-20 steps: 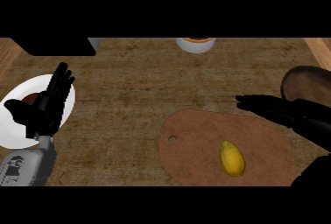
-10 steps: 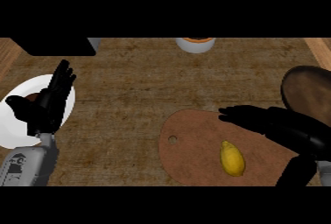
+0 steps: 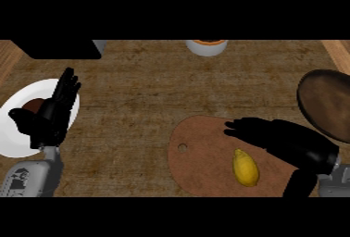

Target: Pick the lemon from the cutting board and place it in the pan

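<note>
Lemon (image 3: 245,173) is lying on the cutting board (image 3: 198,166), toward its right side, untouched. Right hand (image 3: 284,141) is hovering just above and beside it, fingers spread and holding nothing. Pan (image 3: 327,104) is sitting at the right edge. Left hand (image 3: 49,115) is resting over the white plate (image 3: 17,146), fingers straight.

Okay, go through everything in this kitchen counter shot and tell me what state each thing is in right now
Yellow lemon: lying on the board, not held.
Brown oval cutting board: flat on the counter, lemon on it.
Dark round pan: at the right edge, nothing visible inside.
Right robot hand: open, over the board just above the lemon.
Left robot hand: open, resting over the white round plate.
</note>
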### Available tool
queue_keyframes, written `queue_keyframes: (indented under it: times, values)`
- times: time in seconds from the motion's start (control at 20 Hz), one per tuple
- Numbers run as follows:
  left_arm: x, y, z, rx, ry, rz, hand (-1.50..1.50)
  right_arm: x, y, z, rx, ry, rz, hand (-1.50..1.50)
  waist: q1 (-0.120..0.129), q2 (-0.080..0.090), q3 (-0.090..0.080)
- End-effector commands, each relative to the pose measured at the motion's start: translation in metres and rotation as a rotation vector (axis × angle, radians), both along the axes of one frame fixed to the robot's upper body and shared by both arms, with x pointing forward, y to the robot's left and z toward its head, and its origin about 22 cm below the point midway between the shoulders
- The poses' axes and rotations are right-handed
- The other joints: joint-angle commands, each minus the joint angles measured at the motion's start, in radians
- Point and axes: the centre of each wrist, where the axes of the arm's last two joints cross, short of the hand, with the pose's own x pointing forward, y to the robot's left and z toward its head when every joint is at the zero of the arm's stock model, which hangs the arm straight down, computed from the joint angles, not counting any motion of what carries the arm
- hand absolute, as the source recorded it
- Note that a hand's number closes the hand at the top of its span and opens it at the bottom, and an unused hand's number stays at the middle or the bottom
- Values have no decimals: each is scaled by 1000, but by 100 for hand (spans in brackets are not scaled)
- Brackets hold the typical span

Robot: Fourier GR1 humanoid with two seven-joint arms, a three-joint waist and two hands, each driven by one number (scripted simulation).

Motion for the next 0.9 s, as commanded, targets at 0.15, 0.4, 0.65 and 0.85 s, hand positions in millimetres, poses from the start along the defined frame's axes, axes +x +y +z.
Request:
queue_keyframes:
  times: [0.15, 0.4, 0.65, 0.85]
  values:
    - [7, -1, -4, 0, 17, -1, 0, -25, 19, -10, -137, -61, 11, -150, -6, -1, 0]
    - [2, 1, 16, 4, -18, 2, 0, -8, 22, -11, -191, -48, -2, -150, -1, -1, 0]
    - [4, -4, -16, 17, -25, -10, 0, 12, 28, -43, -197, -31, 9, -150, 0, 1, 0]
    - [12, -3, -9, 9, 7, 12, 0, 5, 41, -53, -229, -41, 22, -150, -1, 0, 0]
